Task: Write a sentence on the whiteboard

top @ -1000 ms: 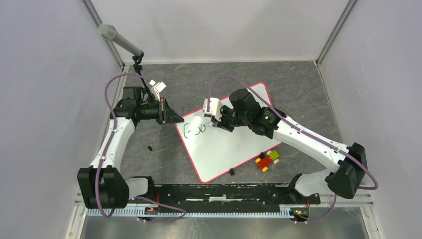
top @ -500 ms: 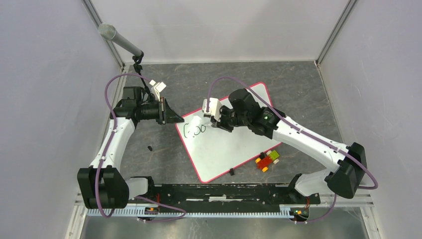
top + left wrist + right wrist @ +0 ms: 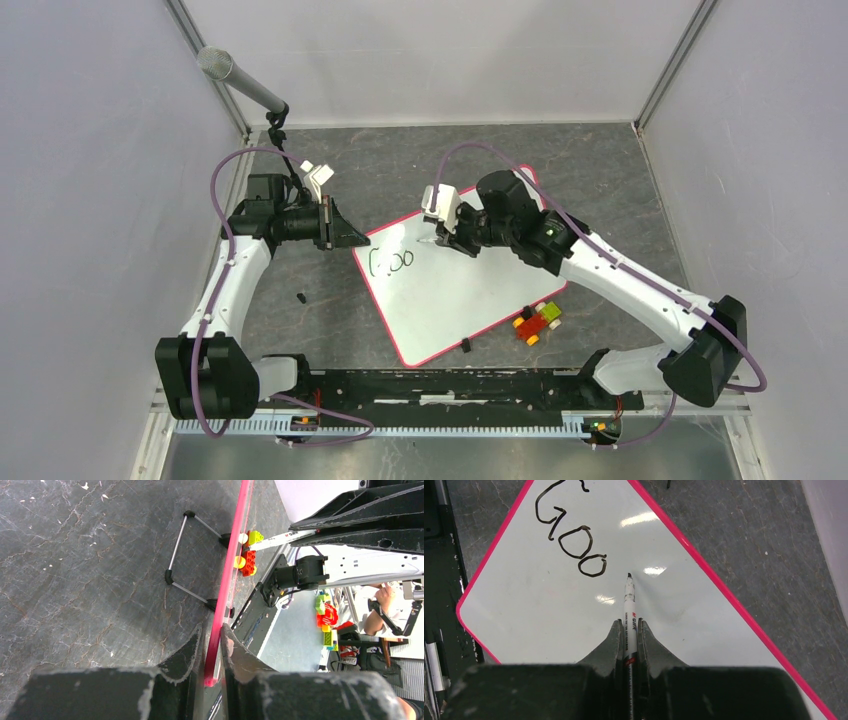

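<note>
Slanting near-left to far-right, whiteboard (image 3: pixel 470 300) long axis (left hand (image 3: pixel 211 637) pinching)

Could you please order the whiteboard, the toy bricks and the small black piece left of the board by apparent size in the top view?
1. Largest: the whiteboard.
2. Then the toy bricks.
3. Smallest: the small black piece.
The differences are clear.

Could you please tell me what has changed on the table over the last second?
The right end effector, gripping the marker, shifted only slightly over the whiteboard and is now just past the last letter written. The left end effector stayed clamped on the board's edge; the sentence still reads only "Goo", and the toy blocks did not move.
</note>
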Action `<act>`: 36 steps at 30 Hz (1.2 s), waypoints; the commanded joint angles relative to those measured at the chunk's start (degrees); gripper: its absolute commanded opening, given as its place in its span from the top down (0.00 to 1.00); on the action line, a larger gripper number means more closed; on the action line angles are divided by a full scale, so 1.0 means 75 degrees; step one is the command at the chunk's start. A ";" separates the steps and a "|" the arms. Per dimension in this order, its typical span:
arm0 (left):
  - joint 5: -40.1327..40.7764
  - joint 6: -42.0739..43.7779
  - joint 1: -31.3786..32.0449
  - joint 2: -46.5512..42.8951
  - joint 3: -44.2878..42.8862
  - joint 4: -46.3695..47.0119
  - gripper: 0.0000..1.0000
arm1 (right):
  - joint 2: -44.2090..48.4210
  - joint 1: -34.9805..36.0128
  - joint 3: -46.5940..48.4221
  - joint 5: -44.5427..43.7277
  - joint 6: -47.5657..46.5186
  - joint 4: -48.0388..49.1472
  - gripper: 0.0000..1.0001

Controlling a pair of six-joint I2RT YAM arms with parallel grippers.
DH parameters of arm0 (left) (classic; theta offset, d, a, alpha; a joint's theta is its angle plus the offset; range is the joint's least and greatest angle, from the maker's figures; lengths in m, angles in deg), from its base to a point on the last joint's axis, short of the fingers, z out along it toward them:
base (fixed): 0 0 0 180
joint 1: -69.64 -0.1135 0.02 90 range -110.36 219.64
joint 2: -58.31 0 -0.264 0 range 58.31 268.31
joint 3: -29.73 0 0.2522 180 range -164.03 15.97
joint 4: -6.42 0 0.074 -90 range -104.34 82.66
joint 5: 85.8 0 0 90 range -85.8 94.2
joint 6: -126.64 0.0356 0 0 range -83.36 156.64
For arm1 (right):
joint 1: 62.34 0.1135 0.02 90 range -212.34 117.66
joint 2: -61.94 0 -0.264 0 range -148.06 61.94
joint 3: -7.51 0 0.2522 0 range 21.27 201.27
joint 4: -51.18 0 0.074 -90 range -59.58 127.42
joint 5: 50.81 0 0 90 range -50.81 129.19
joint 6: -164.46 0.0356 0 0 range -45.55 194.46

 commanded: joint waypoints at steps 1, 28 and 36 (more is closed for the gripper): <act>0.0003 0.0076 0.0011 -0.0119 -0.0032 -0.0004 0.98 | 0.0066 0.0020 -0.0119 0.0066 -0.0050 -0.0081 1.00; 0.0043 0.0111 0.0022 -0.0046 -0.0032 -0.0012 0.98 | -0.0352 0.0286 0.0070 -0.0001 -0.0111 0.0122 1.00; 0.0040 0.0119 0.0015 -0.0037 -0.0009 -0.0004 0.97 | 0.0007 0.0298 -0.0481 -0.0138 -0.0225 0.0001 1.00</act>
